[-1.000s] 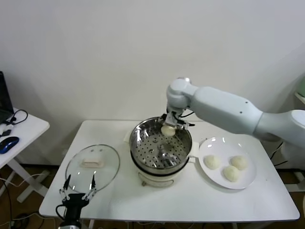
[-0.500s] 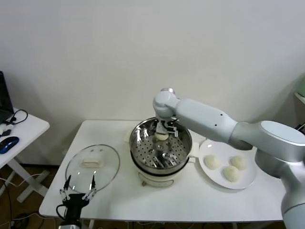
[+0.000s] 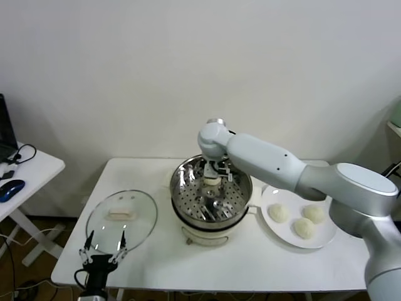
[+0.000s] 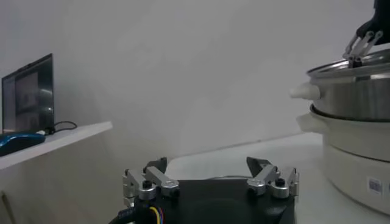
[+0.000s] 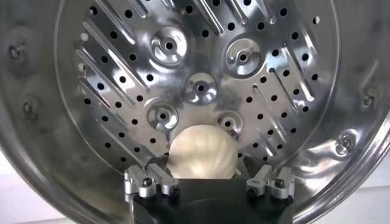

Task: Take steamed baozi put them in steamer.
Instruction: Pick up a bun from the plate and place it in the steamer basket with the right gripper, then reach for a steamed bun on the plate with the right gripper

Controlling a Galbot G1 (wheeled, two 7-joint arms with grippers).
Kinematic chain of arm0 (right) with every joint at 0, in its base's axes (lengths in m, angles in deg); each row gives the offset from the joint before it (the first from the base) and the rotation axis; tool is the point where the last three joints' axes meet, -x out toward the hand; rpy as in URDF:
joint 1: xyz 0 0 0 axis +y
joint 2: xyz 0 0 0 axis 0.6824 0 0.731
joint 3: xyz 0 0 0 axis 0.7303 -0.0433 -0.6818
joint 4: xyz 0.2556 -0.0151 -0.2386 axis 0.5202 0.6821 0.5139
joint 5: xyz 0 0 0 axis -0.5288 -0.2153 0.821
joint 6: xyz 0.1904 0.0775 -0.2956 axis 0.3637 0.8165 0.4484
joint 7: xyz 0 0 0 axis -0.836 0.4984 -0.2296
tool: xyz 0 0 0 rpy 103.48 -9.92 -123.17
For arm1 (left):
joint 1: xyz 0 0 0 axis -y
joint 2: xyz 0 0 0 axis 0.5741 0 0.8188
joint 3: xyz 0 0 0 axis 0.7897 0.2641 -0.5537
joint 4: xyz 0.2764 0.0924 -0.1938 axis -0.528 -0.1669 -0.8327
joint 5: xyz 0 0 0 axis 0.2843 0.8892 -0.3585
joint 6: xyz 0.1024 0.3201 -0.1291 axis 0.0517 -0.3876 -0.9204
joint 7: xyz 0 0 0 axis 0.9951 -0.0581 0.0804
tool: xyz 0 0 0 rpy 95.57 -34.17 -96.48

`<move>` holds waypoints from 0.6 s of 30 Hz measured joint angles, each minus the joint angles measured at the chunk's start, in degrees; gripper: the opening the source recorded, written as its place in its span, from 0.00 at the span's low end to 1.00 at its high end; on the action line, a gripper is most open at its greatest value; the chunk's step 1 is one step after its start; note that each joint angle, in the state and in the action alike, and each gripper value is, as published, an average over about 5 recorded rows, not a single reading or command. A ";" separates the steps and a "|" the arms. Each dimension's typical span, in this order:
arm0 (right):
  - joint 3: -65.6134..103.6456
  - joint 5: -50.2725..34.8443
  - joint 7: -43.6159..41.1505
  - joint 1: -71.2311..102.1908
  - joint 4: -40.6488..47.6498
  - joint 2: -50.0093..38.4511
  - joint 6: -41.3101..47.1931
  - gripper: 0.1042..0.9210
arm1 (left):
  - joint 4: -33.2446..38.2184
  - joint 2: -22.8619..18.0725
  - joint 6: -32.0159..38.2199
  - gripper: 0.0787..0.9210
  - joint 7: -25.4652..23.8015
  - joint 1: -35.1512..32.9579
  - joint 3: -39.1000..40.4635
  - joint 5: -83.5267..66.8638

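- Head view: the right gripper [image 3: 213,174] reaches down into the steamer [image 3: 212,195], which stands at the middle of the table [image 3: 263,263] toward its far edge. Its jaws are open around one baozi [image 3: 212,180] at the back part of the basket.
- Three more baozi [image 3: 278,212] lie on a white plate [image 3: 281,188] near the right edge of the table. A glass lid [image 3: 121,214] rests toward the front left corner.
- The left gripper [image 3: 103,248] hangs idle just off the front left corner, jaws spread.
- Left wrist view: the left gripper [image 4: 210,181] is empty with fingers apart, and the steamer wall [image 4: 353,97] stands well off.
- Right wrist view: the baozi [image 5: 202,153] sits between the fingers [image 5: 148,181], with the basket floor [image 5: 201,88] beyond it; whether it touches is hard to tell.
- Risk: a nudge could let the bun roll against the rim; squeezing could dent the soft dough.
- Room: the steep wall crowds the gripper at the back, so lifting straight up looks safest; the basket middle has open floor.
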 measured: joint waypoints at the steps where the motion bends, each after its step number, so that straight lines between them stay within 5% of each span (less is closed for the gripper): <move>1: -0.26 -0.95 -0.30 -0.71 -0.63 -0.63 0.21 0.88 | 0.00 0.00 0.00 0.88 0.01 -0.03 -0.01 0.01; 18: -10.83 -36.62 -3.55 -15.28 -2.78 -18.75 18.10 0.88 | 1.39 -0.05 -0.73 0.88 0.65 0.88 0.62 0.07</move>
